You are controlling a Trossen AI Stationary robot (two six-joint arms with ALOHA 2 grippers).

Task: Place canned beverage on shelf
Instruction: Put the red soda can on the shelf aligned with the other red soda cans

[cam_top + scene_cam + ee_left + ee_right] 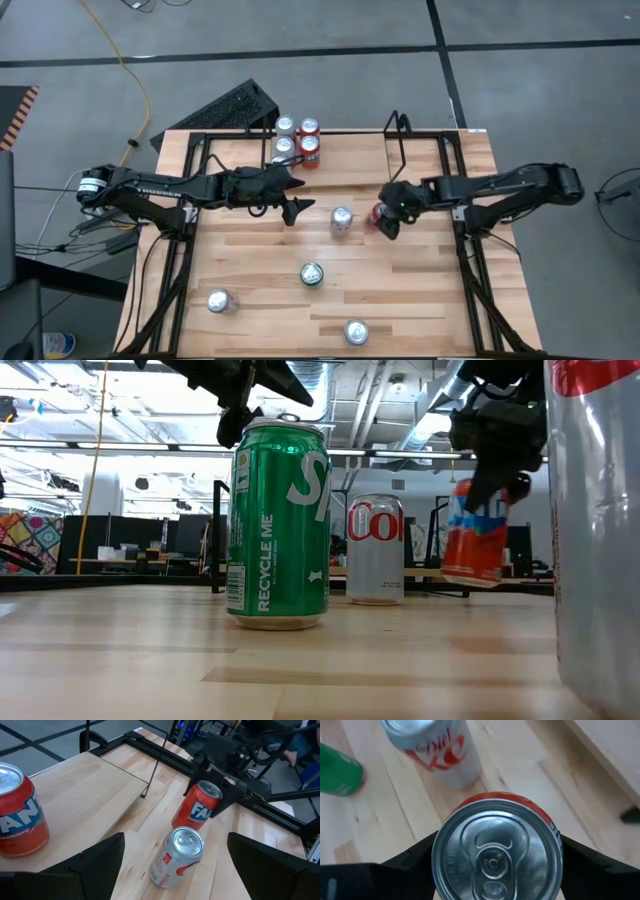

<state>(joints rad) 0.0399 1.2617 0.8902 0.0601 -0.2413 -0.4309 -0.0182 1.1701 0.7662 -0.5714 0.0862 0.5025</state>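
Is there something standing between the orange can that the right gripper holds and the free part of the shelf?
Nothing visible does. The right gripper holds the orange can off the table, tilted. The shelf lies behind it, with four cans only at its left end. The Diet Coke can stands to the side, toward the left gripper.

Both arms (200, 187) were matte black and slim-jointed, with angular black fingers (95, 865); a silver motor cap (92, 184) marked the left base.

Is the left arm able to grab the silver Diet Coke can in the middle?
Probably yes. The left gripper is open and empty, and the Diet Coke can stands beside it with bare table between. The right gripper, on the far side, holds an orange Fanta can.
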